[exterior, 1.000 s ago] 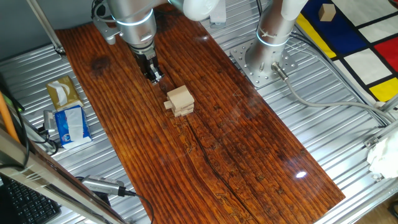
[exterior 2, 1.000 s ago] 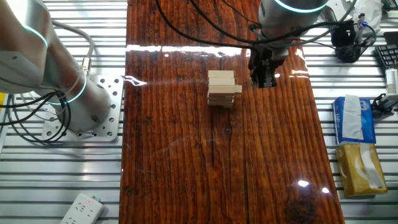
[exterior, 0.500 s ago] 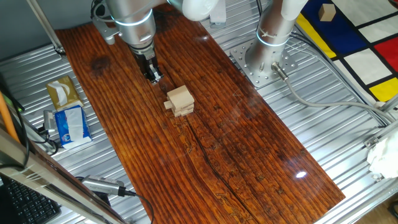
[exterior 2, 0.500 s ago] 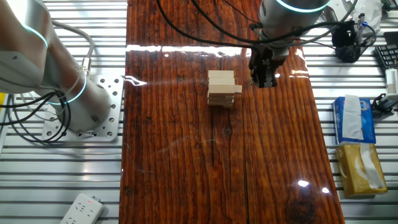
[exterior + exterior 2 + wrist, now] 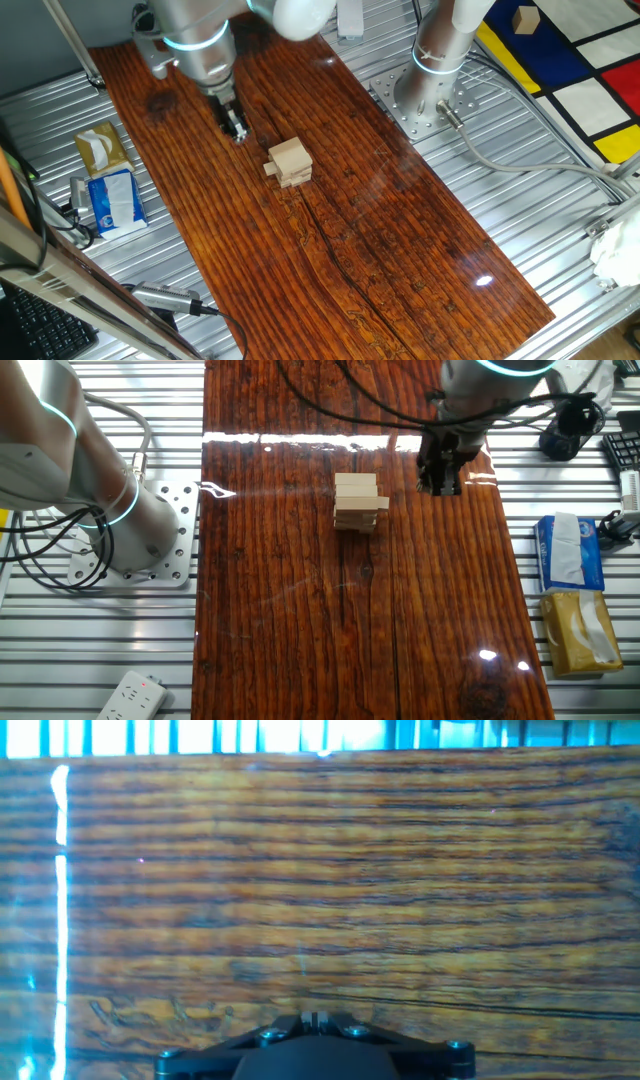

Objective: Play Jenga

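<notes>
The Jenga stack (image 5: pixel 289 162) is a small tower of pale wooden blocks in a few crosswise layers, standing on the dark wooden table (image 5: pixel 330 240). One block sticks out at its lower side. It also shows in the other fixed view (image 5: pixel 358 502). My gripper (image 5: pixel 236 132) hangs to the left of the stack, apart from it, fingers together and empty. In the other fixed view the gripper (image 5: pixel 441 485) is to the right of the stack. The hand view shows only bare table wood and the shut fingertips (image 5: pixel 316 1017); the stack is out of that view.
Tissue packs (image 5: pixel 108 185) lie left of the table, also seen in the other fixed view (image 5: pixel 575 595). A second robot's base (image 5: pixel 430 75) stands at the back right. A tan wooden cube (image 5: pixel 525 19) sits on the coloured mat. A power strip (image 5: pixel 130 696) lies near the back.
My gripper has moved away from the Jenga stack, toward the table's side edge, staying shut. The stack has not moved.
</notes>
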Action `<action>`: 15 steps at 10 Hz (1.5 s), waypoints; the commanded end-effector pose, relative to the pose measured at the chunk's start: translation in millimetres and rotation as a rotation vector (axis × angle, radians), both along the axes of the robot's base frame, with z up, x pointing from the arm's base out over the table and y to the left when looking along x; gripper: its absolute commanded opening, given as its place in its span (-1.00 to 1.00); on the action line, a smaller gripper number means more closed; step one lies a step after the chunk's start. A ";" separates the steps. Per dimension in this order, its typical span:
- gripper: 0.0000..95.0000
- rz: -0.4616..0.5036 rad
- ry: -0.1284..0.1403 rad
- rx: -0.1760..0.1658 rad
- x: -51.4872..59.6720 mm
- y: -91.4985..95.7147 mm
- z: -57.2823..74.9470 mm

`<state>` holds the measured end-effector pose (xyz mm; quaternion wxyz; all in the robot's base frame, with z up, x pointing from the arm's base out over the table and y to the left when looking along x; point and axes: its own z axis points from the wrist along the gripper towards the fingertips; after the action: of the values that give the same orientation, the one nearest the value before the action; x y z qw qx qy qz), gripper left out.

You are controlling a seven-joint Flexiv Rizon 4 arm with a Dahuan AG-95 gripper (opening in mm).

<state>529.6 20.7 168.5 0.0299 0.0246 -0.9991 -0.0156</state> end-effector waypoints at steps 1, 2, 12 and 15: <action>-1.00 -0.004 -0.019 0.015 2.0 8.8 -9.9; -1.00 -0.005 -0.023 0.040 3.1 11.1 -14.5; -0.20 -0.032 -0.060 0.041 6.8 11.7 -46.1; -0.20 -0.037 -0.056 0.039 6.9 13.9 -51.7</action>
<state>536.2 36.1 116.9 0.0007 0.0070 -0.9993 -0.0359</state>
